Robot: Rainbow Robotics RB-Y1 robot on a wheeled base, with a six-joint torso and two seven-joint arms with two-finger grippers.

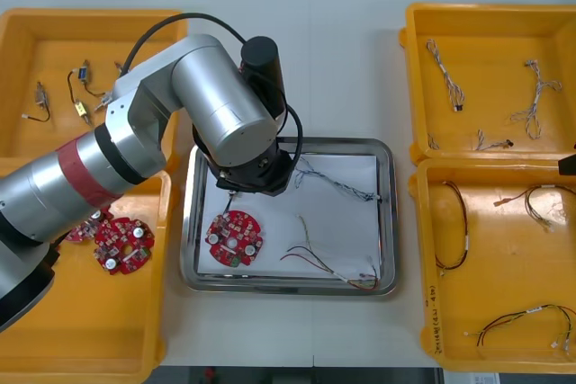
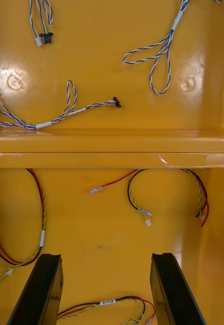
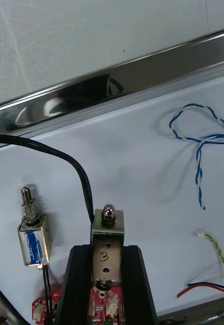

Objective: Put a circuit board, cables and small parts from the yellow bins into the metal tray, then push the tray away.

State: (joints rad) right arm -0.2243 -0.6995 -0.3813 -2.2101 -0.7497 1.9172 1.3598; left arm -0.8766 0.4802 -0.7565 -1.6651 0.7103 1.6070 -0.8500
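1. Light desk, metal tray mid-desk holds red circuit board, blue and white cable, red and yellow cable
2. Left gripper low over tray's white lining, fingers clamped on small metal part marked 3; part sticks out past tips, black cable meets its side
3. Risk, my read: black cable snags a finger on release and drags the part, or it lands on circuit board right under the fingers
4. Blue-labelled metal part on lining just beside one finger, not touching; could get knocked
5. Right gripper over near right yellow bin, fingers wide apart, empty
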